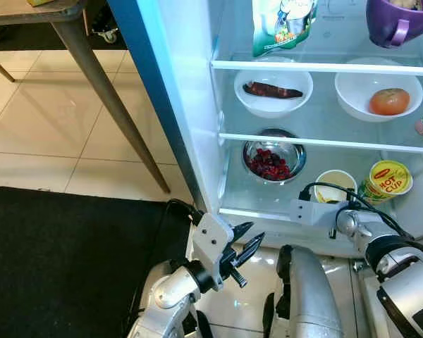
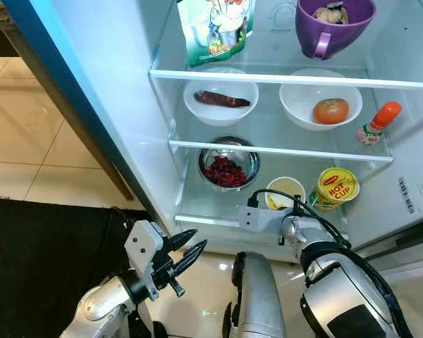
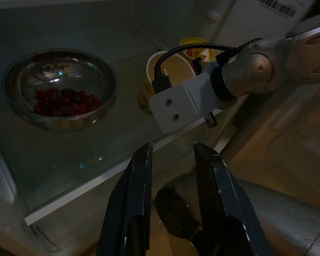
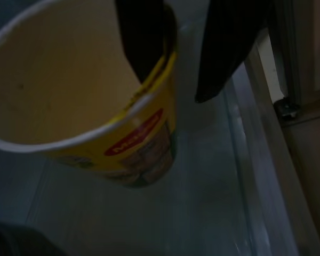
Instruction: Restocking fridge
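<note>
1. Reading "HOT CUP" on the sealed yellow cup (image 2: 336,186), sitting on the fridge's bottom shelf (image 2: 218,205).
2. Straddling the rim of the open noodle cup (image 4: 90,101) beside it: right gripper (image 4: 189,64), one finger inside, one outside; label blurred.
3. Hovering below the shelf edge: left gripper (image 2: 188,252), fingers slightly parted, holding nothing.

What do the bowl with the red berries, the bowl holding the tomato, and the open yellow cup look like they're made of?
The berry bowl looks like polished steel: a mirror-bright rim with reflections. The tomato bowl looks like glazed white ceramic, smooth and glossy, though it may be melamine. The open yellow cup seems to be printed paperboard with a matte tan inside and a thin rolled rim; the right hand has one finger inside that rim.
</note>
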`<state>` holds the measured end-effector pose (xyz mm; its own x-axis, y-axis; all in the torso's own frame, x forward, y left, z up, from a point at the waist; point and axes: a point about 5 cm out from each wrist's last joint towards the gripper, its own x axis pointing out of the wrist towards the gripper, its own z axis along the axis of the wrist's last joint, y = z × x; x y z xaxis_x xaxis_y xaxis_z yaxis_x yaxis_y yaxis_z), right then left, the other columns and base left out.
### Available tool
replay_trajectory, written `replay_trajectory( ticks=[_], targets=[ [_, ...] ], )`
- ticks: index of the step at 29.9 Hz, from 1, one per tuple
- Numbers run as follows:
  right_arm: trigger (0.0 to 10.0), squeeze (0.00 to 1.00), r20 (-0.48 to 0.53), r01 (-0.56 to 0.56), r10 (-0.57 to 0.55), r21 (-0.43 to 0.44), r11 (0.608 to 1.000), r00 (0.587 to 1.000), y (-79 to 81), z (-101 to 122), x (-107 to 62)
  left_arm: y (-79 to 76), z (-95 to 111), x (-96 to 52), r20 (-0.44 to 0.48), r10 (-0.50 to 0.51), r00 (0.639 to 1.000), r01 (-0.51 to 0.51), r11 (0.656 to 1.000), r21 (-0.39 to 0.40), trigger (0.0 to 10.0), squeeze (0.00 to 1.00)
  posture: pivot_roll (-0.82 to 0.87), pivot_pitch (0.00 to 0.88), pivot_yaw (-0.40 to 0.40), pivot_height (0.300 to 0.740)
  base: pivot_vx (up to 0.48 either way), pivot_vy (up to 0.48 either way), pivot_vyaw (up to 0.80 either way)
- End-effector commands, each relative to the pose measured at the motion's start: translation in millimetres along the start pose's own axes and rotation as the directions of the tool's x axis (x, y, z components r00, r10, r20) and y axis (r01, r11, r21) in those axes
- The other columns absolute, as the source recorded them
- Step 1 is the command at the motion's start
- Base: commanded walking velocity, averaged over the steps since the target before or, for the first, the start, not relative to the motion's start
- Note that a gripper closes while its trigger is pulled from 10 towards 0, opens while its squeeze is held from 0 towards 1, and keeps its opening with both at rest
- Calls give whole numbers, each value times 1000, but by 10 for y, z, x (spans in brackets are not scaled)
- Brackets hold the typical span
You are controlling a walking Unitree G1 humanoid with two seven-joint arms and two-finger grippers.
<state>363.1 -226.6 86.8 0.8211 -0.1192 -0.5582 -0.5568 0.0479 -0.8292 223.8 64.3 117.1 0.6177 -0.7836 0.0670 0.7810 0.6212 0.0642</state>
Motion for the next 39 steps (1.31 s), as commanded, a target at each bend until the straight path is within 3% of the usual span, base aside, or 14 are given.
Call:
replay_trajectory(
  ticks=[1, 2, 3, 4, 5, 6, 11, 18, 31, 36, 39],
  targets=[
    [10000, 1000, -16, -7, 7, 12, 1000, 1000, 62, -43, 1, -25, -73, -68, -53, -6, 999, 6, 1000, -2, 10000, 0, 83, 418, 65, 460, 0, 0, 0],
    [10000, 1000, -16, -7, 7, 12, 1000, 1000, 62, -43, 1, -25, -73, -68, -53, -6, 999, 6, 1000, -2, 10000, 0, 83, 418, 65, 460, 0, 0, 0],
    [10000, 929, -16, 10, -10, 21, 1000, 1000, 21, -41, -1, -27, -73, -66, -54, -7, 999, 7, 1000, -4, 10000, 0, 80, 413, 63, 460, 0, 0, 0],
    [10000, 239, -12, 25, -25, 27, 999, 1000, -21, -36, -3, -26, -76, -58, -56, -8, 998, 8, 1000, -4, 10000, 0, 74, 406, 58, 460, 0, 0, 0],
    [10000, 239, -10, 33, -33, 30, 999, 999, -53, -31, -5, -27, -76, -53, -59, -10, 998, 10, 1000, -4, 10000, 0, 74, 406, 58, 460, 0, 0, 0],
    [10000, 0, -4, 42, -42, 27, 999, 999, -87, -22, -7, -24, -79, -41, -60, -11, 998, 11, 1000, -3, 10000, 0, 69, 396, 52, 460, 0, 0, 0],
    [10000, 0, 13, 96, -96, 14, 995, 995, -249, 6, -23, 13, -68, 23, -48, -7, 999, 8, 1000, 6, 10000, 0, 56, 369, 40, 460, 0, 0, 0],
    [10000, 0, 68, 150, -163, 160, 976, 984, -501, 107, -58, 38, -76, 83, -39, -6, 999, 7, 1000, 18, 10000, 0, 45, 323, 19, 460, 0, 0, 0],
    [10000, 0, 147, 52, -103, 318, 947, 984, -520, 131, -73, 138, -168, 75, -61, -14, 998, 16, 999, 43, 10000, 0, 17, 242, 1, 460, 0, 0, 0],
    [10000, 0, 211, 18, -124, 446, 895, 969, -609, 120, -105, 143, -241, 85, -69, -5, 998, 8, 999, 42, 10000, 0, 12, 214, -5, 460, 0, 0, 0],
    [10000, 0, 228, 6, -126, 464, 886, 965, -621, 120, -113, 145, -263, 90, -74, -2, 997, 5, 999, 41, 10000, 0, 13, 205, -10, 460, 0, 0, 0]
  ],
)
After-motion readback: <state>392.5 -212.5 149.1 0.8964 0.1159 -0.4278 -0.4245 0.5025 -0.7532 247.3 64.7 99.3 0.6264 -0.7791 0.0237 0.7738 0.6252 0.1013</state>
